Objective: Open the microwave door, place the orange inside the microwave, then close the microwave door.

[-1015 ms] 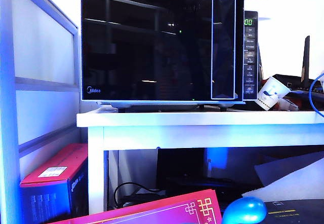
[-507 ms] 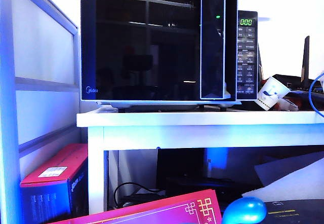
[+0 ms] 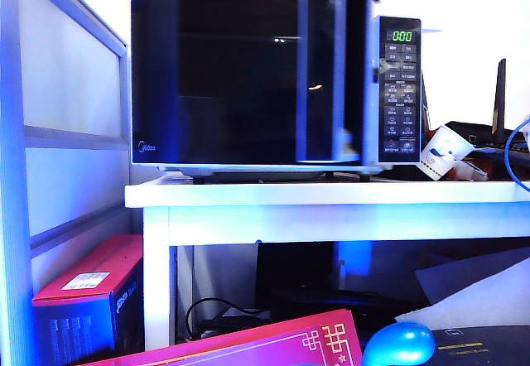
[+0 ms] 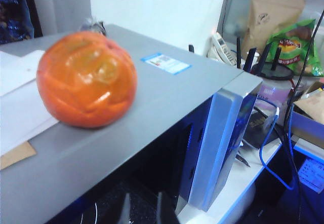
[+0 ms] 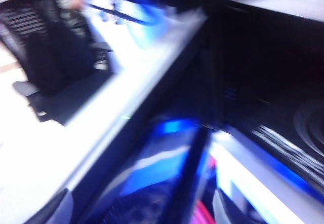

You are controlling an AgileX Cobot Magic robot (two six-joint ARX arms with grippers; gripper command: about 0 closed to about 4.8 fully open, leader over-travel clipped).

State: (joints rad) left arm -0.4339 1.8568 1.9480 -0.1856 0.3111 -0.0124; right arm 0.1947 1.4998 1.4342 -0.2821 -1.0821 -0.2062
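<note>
Swinging outward on its hinge, the microwave door [image 3: 248, 68] now stands further from the control panel [image 3: 400, 93] than a moment ago (opening is underway). The orange [image 4: 86, 79] rests atop the microwave [image 4: 167, 97]. Both the left gripper [image 4: 142, 211] and right gripper [image 5: 136, 209] are spread, empty.

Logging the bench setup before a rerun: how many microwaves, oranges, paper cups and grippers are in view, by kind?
microwave: 1
orange, on the microwave's top: 1
paper cup, beside the microwave: 1
grippers: 2, left gripper by the microwave's top, right gripper at its front opening
Total: 5
</note>
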